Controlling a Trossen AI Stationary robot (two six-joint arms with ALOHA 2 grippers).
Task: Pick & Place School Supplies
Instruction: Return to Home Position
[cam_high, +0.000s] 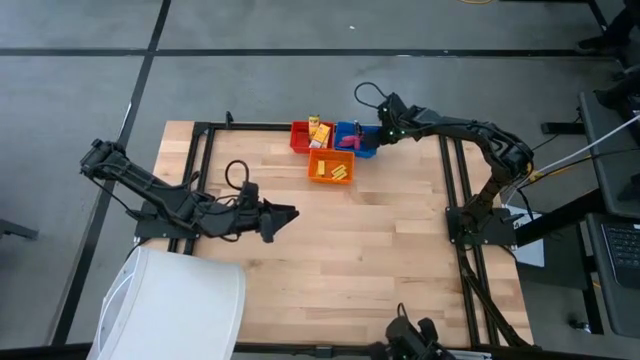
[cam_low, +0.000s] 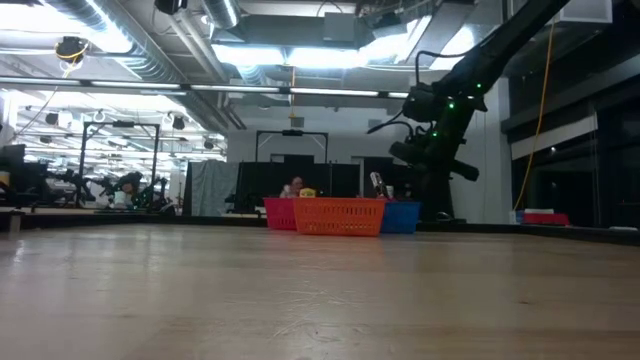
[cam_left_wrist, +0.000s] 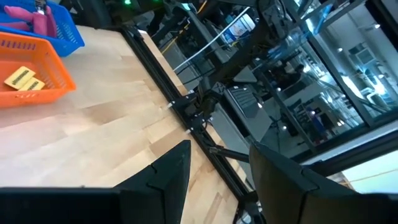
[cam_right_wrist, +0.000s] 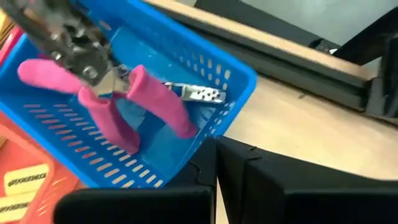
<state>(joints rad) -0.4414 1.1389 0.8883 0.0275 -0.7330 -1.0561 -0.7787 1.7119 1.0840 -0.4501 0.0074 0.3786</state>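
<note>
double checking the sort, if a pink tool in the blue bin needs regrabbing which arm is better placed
Right. The right pincer hangs at the blue bin holding the pink tools; the left pincer sits over the table, well short of the bins.

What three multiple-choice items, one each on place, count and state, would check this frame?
1. Where do the pink-handled tools lie?
A. outside any bin
B. in the blue bin
C. held in the air

2. How many plastic bins stand on the table?
A. two
B. three
C. four

3. How is the left gripper?
A. open, holding nothing
B. shut on a yellow packet
C. out of view

Answers:
1. B: the right wrist view shows both pink handles inside the blue walls.
2. B: the high view shows the red bin, the orange bin and the blue one.
3. A: its fingers stand apart with only table between them.
</note>
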